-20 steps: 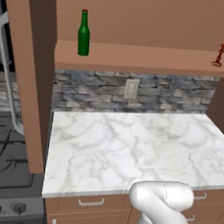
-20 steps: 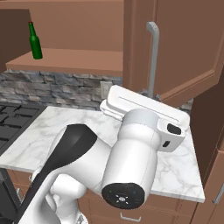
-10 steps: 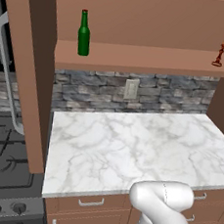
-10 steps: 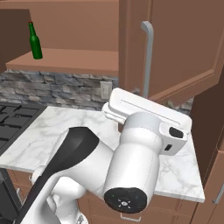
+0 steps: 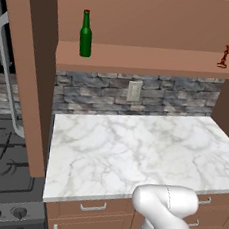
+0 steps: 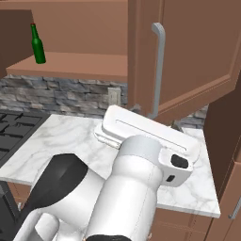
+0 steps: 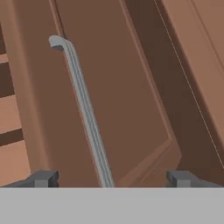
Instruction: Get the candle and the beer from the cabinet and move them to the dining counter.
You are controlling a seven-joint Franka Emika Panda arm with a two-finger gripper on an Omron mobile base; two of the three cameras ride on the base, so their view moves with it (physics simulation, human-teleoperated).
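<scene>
While the pincer point(image 7: 109, 178) stands wide, its tips flank the door's silver handle point(image 7: 83, 109) without touching it, holding nothing. In the open cabinet point(image 5: 143, 59), the beer point(image 5: 86, 34) stands at the shelf's left and the candle point(image 5: 227, 46) at its right, well apart.

Both base views look forward and down from behind the arm, sharing the white marble counter point(image 5: 132, 149) and slim green glass bottle point(image 6: 37, 45). The hand view closely faces the long silver bar handle point(image 7: 85, 113), running from 11 to 6 o'clock.

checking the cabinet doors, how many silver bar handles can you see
2: one handle on the open left door beside the stove, one handle on the open right door, in front of the hand. Others may be hidden.
</scene>
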